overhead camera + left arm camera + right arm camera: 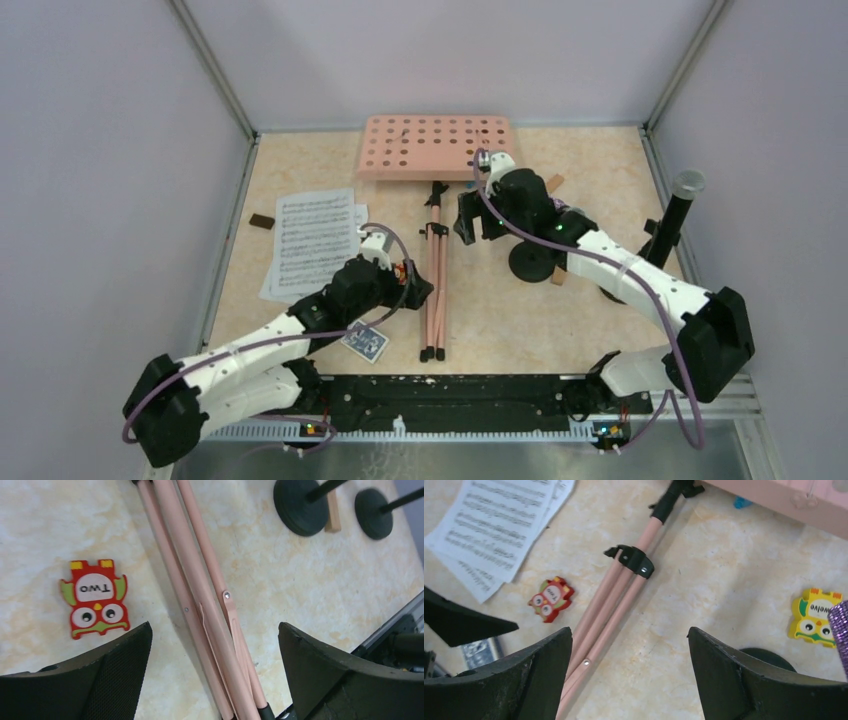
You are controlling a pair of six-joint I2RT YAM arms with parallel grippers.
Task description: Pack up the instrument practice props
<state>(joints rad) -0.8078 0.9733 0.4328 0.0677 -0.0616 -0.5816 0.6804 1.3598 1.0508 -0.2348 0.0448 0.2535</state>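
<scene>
Top view: my left claw (pixel 415 290) is hanging released, right beside the folded tripod legs (pixel 436 285). They're lying flat and running away from it to the pink music rack (pixel 435 147) by the far wall. The sheet music (pixel 315 240) is lying behind and left of that claw, and the blue card pack (pixel 365 342) is nearer my base. My right claw (pixel 475 225) is also hanging released, right of the legs, with a mic holder (pixel 535 262) to its right and nearer my base. The black microphone (pixel 680 210) is standing further right, near the wall.

Left wrist: the jaws are gaping wide and the legs (pixel 200 595) are running between them, touching neither. A red owl toy (pixel 95 598) is lying to the left. Two holder bases (pixel 300 505) and a wooden block (pixel 332 512) are sitting ahead on the right.

Right wrist: the jaws are spread over bare table, with the legs (pixel 609 605) passing by the left finger. A yellow owl (pixel 816 616) and the purple glitter microphone (pixel 839 630) are crowding the right.
</scene>
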